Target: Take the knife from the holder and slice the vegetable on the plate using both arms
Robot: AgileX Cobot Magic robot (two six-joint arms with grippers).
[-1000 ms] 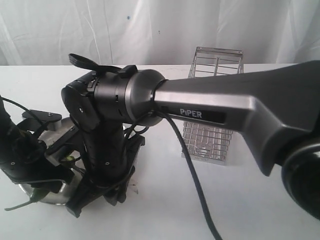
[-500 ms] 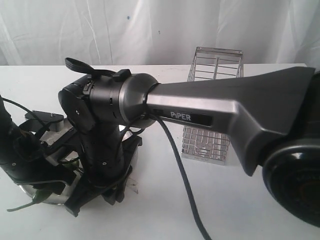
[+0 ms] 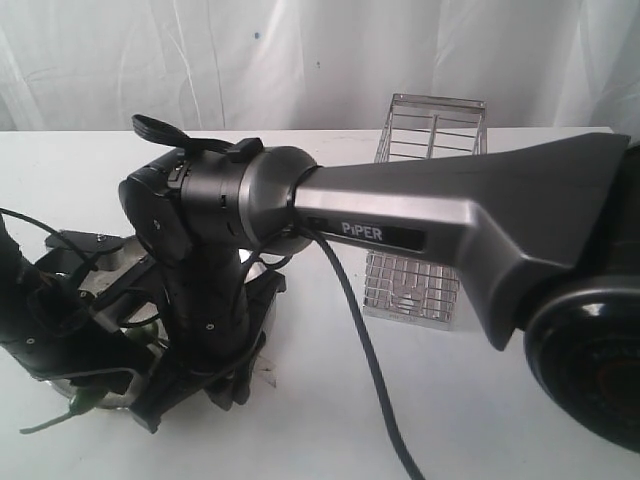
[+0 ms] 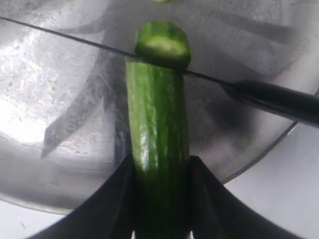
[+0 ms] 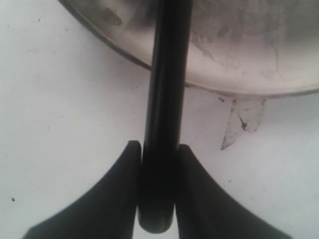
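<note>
— What are your two hands doing?
— My left gripper (image 4: 159, 167) squeezes the vegetable (image 4: 157, 124). It lies on the plate (image 4: 55, 99), with one end near the rim. My right gripper (image 5: 158, 149) is closed tight on the knife (image 5: 167, 89) handle, out past the plate's rim.
— And the blade?
— It sits across the vegetable, with a short end piece (image 4: 163, 44) just past it.

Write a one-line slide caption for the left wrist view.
Left gripper steadies a cucumber on a steel plate while the knife slices through its end.
</note>
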